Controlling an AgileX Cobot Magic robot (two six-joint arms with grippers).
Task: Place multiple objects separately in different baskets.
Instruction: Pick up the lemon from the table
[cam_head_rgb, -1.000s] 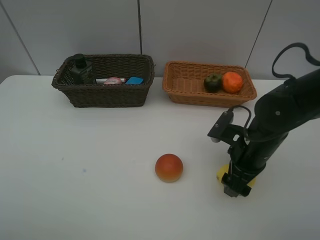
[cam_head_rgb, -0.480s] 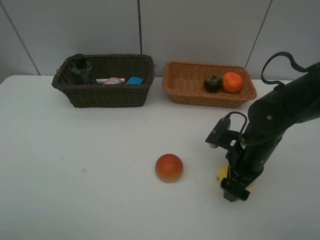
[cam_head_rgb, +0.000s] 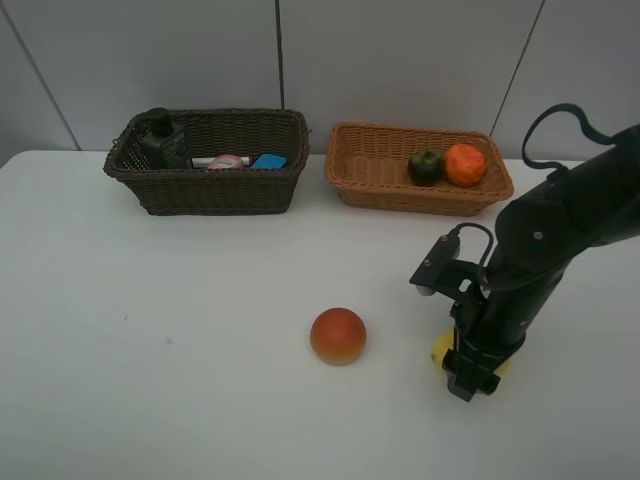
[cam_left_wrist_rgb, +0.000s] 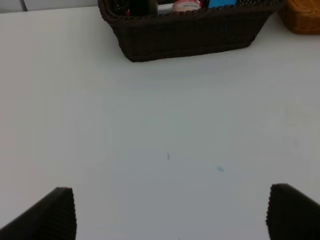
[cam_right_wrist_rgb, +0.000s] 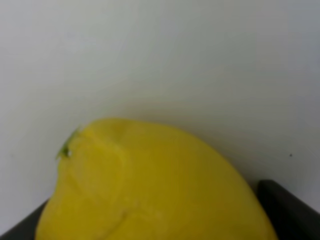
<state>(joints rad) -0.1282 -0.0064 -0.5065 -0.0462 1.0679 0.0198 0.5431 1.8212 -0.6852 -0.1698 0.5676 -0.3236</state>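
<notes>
My right gripper (cam_head_rgb: 470, 375) points down at the table's front right, its jaws closed against both sides of the yellow lemon (cam_head_rgb: 440, 350). The right wrist view is filled by that lemon (cam_right_wrist_rgb: 150, 185), with a dark finger (cam_right_wrist_rgb: 290, 210) pressed to its side. A red-orange peach-like fruit (cam_head_rgb: 338, 335) lies free on the table to the left. The tan basket (cam_head_rgb: 380, 185) holds a mangosteen (cam_head_rgb: 426, 165) and an orange (cam_head_rgb: 465, 164). The dark basket (cam_head_rgb: 205, 190) holds a green pump bottle (cam_head_rgb: 160, 140) and a pink bottle (cam_head_rgb: 228, 161). My left gripper (cam_left_wrist_rgb: 170, 215) hangs open over bare table.
A small blue item (cam_head_rgb: 268, 161) lies in the dark basket (cam_left_wrist_rgb: 190, 35), which stands at the back left against the wall. The tan basket's corner (cam_left_wrist_rgb: 302, 20) shows beside it. White tabletop (cam_head_rgb: 150, 330) spreads across the front left.
The right gripper's jaws have closed in on the lemon, which shifted slightly left. The right arm sank a little. Nothing else moved.
</notes>
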